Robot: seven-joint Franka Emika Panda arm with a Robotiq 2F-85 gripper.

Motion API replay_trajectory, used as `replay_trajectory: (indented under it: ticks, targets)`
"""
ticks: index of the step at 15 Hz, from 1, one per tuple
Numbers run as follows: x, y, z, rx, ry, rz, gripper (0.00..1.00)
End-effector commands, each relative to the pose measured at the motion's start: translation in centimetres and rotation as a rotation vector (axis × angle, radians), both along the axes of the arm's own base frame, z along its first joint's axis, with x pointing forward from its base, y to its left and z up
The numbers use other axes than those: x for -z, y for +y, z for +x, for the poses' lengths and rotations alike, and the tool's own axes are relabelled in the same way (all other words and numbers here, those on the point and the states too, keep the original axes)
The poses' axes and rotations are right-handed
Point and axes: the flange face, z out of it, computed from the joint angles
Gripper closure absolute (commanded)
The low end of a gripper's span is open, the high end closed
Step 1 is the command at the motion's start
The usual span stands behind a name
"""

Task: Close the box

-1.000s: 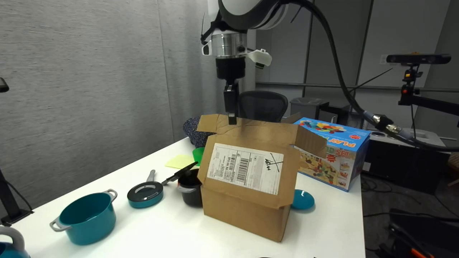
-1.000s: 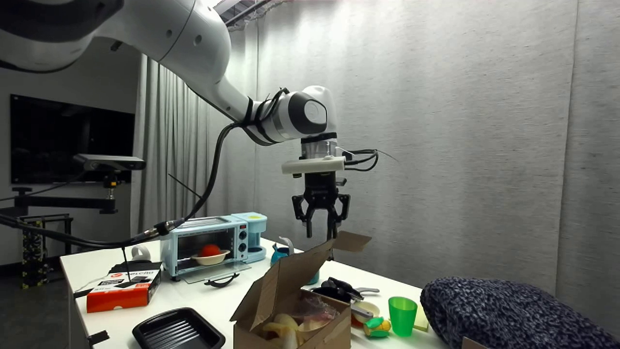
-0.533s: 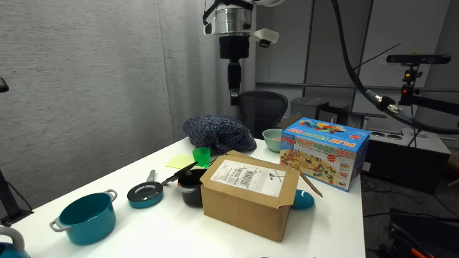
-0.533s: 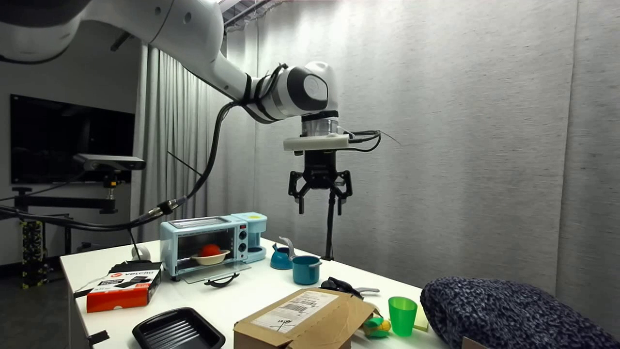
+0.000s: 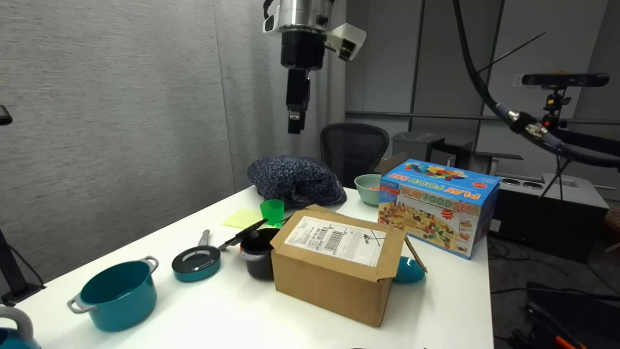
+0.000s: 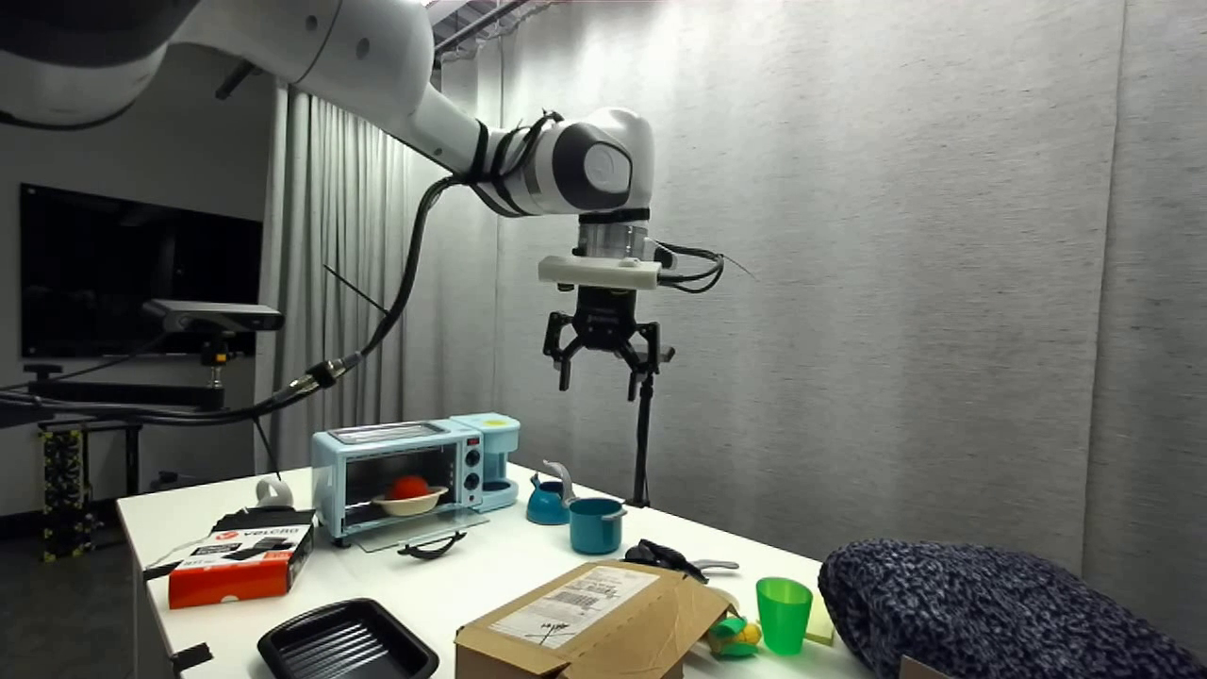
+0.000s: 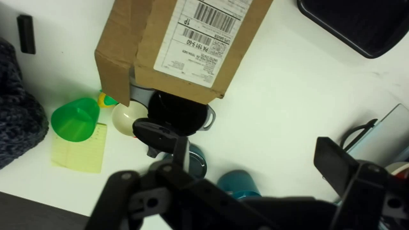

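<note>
Pot [image 5: 262, 265] could get knocked by a low push; gripper [image 5: 296, 125] hangs above, jaws well apart, holding nothing; box [image 5: 336, 265] sits on table [image 5: 227, 300] just beside pot, folded down; flap [image 5: 415, 254] juts outside, untucked, so a snag could pop the box open.

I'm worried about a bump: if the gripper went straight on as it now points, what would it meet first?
Probably the box, at its end by the black pot: the gripper points down, and the box lies below it in both exterior views. Depth is unclear; it may miss onto the table.
</note>
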Motion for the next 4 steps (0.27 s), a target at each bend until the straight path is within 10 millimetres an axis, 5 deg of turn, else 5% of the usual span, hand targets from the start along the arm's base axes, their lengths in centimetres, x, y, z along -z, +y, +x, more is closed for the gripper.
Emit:
replay_trajectory:
  ticks: [1, 4]
  targets:
    - [-1.81, 1.50, 0.06, -0.042, 0.006, 0.056, 0.00]
    - [-1.37, 1.56, -0.14, -0.026, -0.001, 0.030, 0.00]
